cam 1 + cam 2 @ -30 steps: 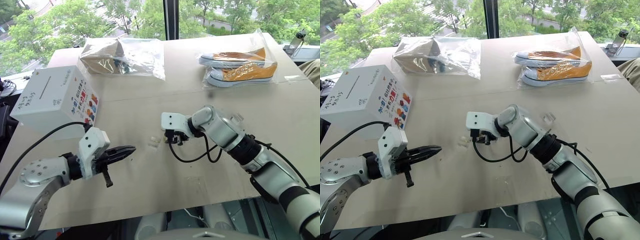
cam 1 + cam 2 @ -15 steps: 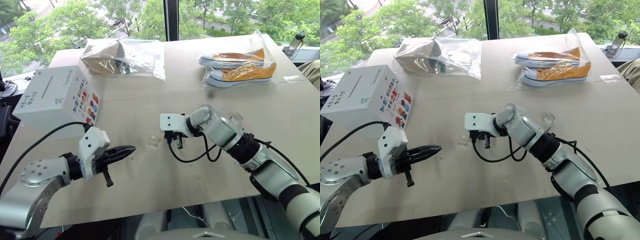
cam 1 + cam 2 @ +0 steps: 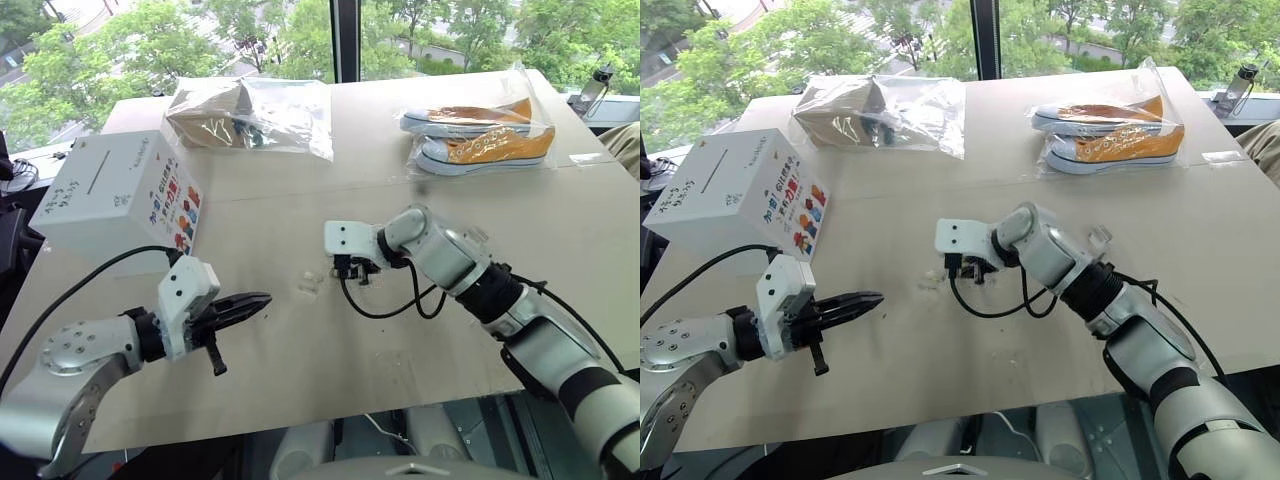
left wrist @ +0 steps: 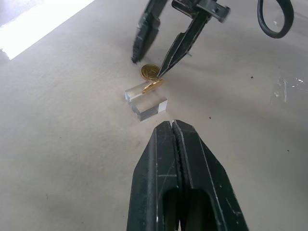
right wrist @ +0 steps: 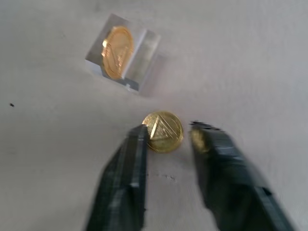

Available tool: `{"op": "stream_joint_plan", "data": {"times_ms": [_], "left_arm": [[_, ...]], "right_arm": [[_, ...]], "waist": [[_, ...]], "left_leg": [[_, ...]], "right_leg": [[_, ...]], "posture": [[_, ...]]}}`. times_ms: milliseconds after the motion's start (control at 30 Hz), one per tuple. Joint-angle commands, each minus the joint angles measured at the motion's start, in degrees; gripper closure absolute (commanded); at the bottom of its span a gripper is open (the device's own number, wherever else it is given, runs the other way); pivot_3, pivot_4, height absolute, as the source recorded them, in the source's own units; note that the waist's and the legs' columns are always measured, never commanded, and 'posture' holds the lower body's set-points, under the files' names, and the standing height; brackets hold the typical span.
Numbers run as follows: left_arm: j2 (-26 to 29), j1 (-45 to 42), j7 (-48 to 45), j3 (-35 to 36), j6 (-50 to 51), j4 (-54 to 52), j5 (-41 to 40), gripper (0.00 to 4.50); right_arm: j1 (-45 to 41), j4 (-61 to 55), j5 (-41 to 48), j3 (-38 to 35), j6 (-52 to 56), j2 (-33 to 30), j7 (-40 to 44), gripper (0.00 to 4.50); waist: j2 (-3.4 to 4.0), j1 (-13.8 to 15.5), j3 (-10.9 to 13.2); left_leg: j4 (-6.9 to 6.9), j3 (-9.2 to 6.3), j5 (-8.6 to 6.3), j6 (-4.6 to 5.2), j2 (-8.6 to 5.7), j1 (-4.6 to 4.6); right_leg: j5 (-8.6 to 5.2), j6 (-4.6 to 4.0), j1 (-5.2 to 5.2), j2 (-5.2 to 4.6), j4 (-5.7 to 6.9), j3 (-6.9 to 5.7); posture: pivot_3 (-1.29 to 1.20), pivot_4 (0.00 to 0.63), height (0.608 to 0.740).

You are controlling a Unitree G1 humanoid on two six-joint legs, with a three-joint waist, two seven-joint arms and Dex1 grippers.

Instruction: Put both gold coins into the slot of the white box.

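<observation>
— Beige tabletop (image 3: 300,400) by the window, trees outside. What's it up to?

— Picking up the first coin, I'd say. One gold coin (image 5: 163,131) lies flat on the table just beside the clear block (image 5: 122,58); the other gold coin (image 5: 117,51) stands on edge in that block's groove. Neither has gone into the box yet.

— And the pincers?

— The right gripper (image 5: 169,135) is tipped down over the flat coin, fingers parted a little, one on each side of it, not pinching. The left gripper (image 4: 174,131) is closed tight on nothing, hovering near the block, pointing at it.

— Next move?

— My guess: close on the coin's rim. It's thin and flat on the table, so it could easily slip or skid into the block.

— Where's the box?

— The white box (image 3: 120,195) sits well away from the block on the robot's left, its slot (image 3: 95,178) on the top face. Behind the block, well apart, a bagged brown item (image 3: 250,115) and bagged orange shoes (image 3: 480,138); nothing lies between block and box.
</observation>
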Motion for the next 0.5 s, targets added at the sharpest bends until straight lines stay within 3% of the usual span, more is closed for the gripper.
{"op": "stream_joint_plan", "data": {"times_ms": [33,500], "left_arm": [[-0.14,0.17,-0.23,0.79,-0.92,-0.82,-0.2,4.5],[-0.44,0.53,-0.14,0.97,-1.03,-0.57,0.05,4.5]], "right_arm": [[0.74,1.39,-0.91,0.89,1.0,-0.37,0.5,2.77],[1.72,-0.13,1.16,1.7,2.16,1.14,3.76,2.77]], "waist": [[0.0,-0.01,0.0],[0.0,-0.22,0.0]], "left_leg": [[0.0,0.0,0.0,0.0,0.0,0.0],[-0.02,0.01,0.0,0.0,0.01,-0.02]], "right_leg": [[0.0,0.0,0.0,0.0,0.0,0.0],[-0.01,0.01,-0.02,0.0,-0.07,0.01]], "posture": [[0.0,0.15,0.74],[0.0,0.15,0.74]]}}
